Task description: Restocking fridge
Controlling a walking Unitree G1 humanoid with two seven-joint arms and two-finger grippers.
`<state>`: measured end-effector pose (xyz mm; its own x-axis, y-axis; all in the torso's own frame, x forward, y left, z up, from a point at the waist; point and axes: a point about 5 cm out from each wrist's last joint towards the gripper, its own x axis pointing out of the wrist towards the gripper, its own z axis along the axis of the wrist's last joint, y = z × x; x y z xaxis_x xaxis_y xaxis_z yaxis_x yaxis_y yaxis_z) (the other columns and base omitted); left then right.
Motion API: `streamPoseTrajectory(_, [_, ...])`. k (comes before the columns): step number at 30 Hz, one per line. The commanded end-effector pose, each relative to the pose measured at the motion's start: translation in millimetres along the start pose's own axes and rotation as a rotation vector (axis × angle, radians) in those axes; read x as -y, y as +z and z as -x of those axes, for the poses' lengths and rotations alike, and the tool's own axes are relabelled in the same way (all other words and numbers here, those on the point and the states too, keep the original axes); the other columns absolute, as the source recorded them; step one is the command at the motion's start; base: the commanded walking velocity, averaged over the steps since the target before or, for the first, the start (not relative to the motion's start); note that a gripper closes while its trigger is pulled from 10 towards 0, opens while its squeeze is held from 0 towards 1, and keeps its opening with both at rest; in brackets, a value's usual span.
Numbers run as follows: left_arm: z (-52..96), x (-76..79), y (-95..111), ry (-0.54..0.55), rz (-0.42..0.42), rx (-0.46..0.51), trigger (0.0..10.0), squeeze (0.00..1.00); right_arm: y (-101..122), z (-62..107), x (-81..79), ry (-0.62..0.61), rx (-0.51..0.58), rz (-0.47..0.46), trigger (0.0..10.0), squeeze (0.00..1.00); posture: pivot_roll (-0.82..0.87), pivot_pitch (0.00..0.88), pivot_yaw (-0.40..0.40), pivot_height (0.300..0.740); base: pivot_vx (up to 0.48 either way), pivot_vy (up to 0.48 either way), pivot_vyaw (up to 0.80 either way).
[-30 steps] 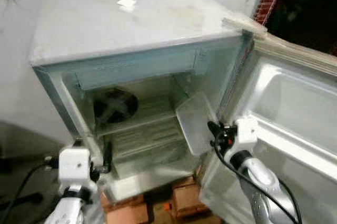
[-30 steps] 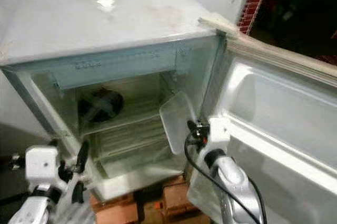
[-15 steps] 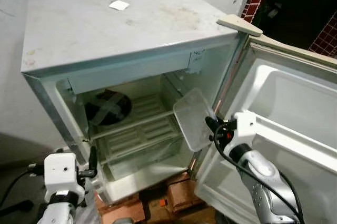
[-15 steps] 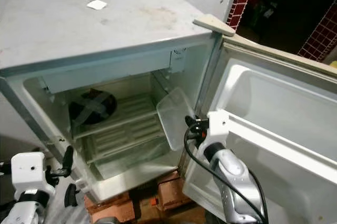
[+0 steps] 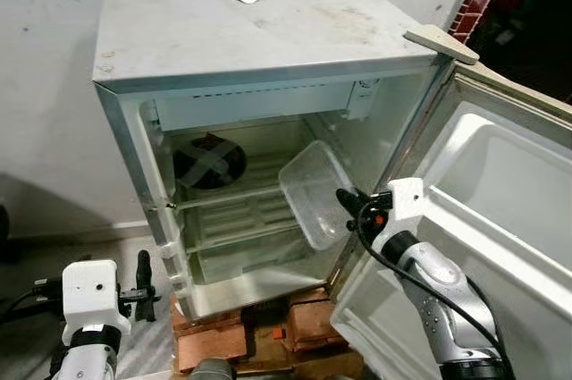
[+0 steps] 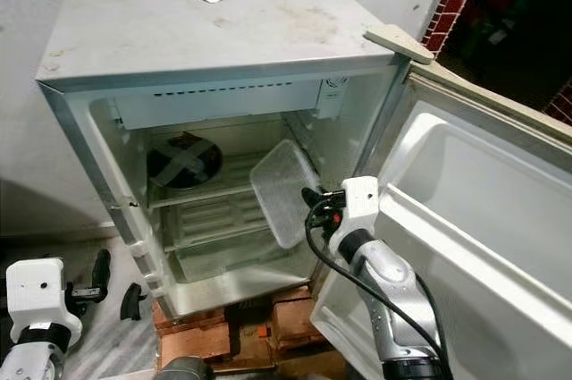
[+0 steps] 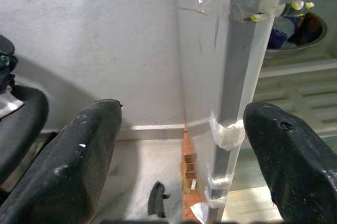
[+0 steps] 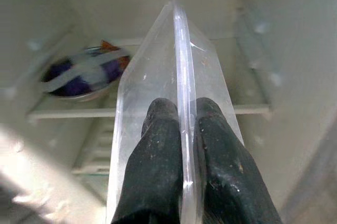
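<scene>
The clear plastic container has swung further into the fridge, pinched by its rim in the right gripper, bowl beyond; left gripper spread wide beside the cabinet.

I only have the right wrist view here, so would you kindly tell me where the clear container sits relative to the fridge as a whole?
Observer: The clear container is held tilted in the fridge opening, in front of the upper wire shelf, on the hinge side.
Operator: Thank you. Is the door fully out of the way?
Observer: Yes, the door is swung wide open, beside the right arm.
Operator: And where is the left pincer?
Observer: The left pincer is open and about halfway up the fridge, outside the fridge's front corner, holding nothing.
Operator: What does the fridge stand on?
Observer: On red bricks.
</scene>
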<state>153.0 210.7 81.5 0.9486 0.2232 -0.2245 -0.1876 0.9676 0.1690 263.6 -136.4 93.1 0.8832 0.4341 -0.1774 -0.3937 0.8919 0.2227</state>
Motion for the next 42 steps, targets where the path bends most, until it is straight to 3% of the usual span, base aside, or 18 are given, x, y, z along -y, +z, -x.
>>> streamPoseTrajectory(1, [-1.6,0.5,3,0.001,-0.005,0.007,10.0,0.0,1,-3.4,-3.2,0.047,-0.008,-0.015,10.0,0.0,0.22,0.031,-0.057,0.74,0.0,0.0,0.0])
streamPoseTrajectory(12, [-4.3,-0.6,5,0.001,-0.018,0.012,10.0,0.0,5,-9.8,0.1,0.036,0.002,-0.013,10.0,0.0,0.23,0.032,-0.053,0.74,0.0,0.0,0.0])
streamPoseTrajectory(21, [-1.5,-2.4,6,0.013,-0.025,0.007,10.0,0.0,6,-27.8,-10.7,0.021,0.021,-0.052,10.0,0.0,0.25,0.048,-0.053,0.74,0.0,0.0,0.0])
streamPoseTrajectory(26, [3.3,-2.3,8,0.014,-0.027,0.005,10.0,0.0,9,-44.6,-17.6,0.004,0.038,-0.079,10.0,0.0,0.28,0.075,-0.061,0.74,0.0,0.0,0.0])
streamPoseTrajectory(37, [22.1,-6.4,13,0.033,-0.043,-0.021,10.0,0.0,23,-103.2,-36.9,-0.042,0.055,-0.117,10.0,0.0,0.37,0.163,-0.081,0.74,0.0,0.0,0.0])
streamPoseTrajectory(42, [28.4,-7.0,14,0.035,-0.046,-0.03,10.0,0.0,30,-114.6,-40.6,-0.043,0.063,-0.1,10.0,0.0,0.39,0.18,-0.086,0.74,0.0,0.0,0.0])
